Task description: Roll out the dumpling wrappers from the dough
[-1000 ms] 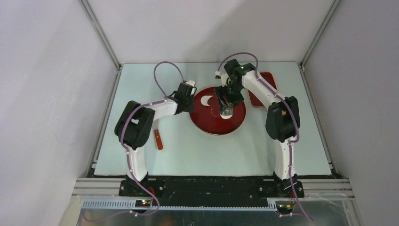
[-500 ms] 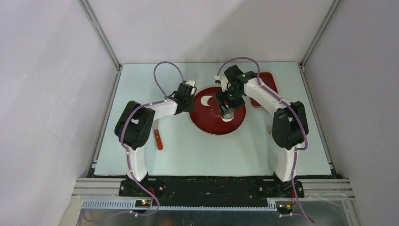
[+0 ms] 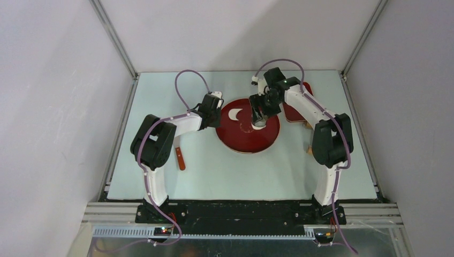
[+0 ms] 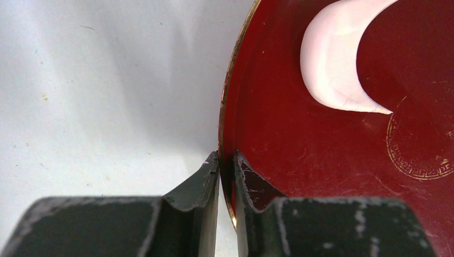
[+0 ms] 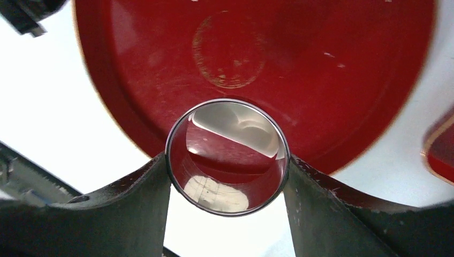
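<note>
A red plate lies mid-table. A white dough crescent lies on its far left part, and it also shows in the left wrist view. My left gripper is shut on the plate's left rim. My right gripper is shut on the shiny metal ring cutter and holds it over the plate, right of the crescent in the top view. White dough shows inside the ring. I cannot tell whether a wrapper is in it, and no loose round wrapper shows.
A red rectangular tray sits at the back right, partly under my right arm. A red-handled tool lies on the table by my left arm. A small wooden end shows beside my right arm.
My right gripper has shifted the ring cutter slightly toward the far side of the plate, and the right elbow has swung right. The left gripper has kept hold of the rim.
</note>
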